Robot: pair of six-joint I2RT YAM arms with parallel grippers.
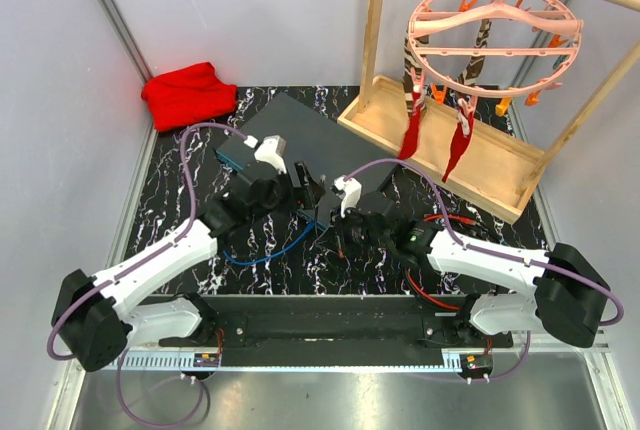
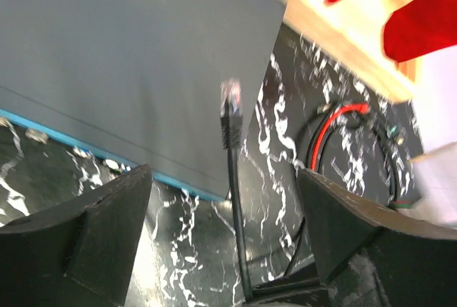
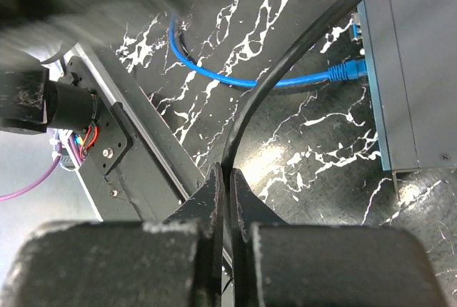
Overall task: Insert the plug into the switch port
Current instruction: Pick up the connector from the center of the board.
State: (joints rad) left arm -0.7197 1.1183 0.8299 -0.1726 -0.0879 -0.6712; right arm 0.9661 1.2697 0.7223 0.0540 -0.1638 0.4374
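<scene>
Left wrist: plug [image 2: 230, 103] not yet in the switch [image 2: 128, 50], right gripper [image 3: 228, 178] pinching its black cable [image 3: 250, 107], left gripper [image 2: 223, 173] fingers wide apart.

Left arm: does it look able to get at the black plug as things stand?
Probably yes: the plug stands upright between the open left fingers, with nothing between them and it. The right fingers pinch its cable lower down, clear of the plug itself.
</scene>
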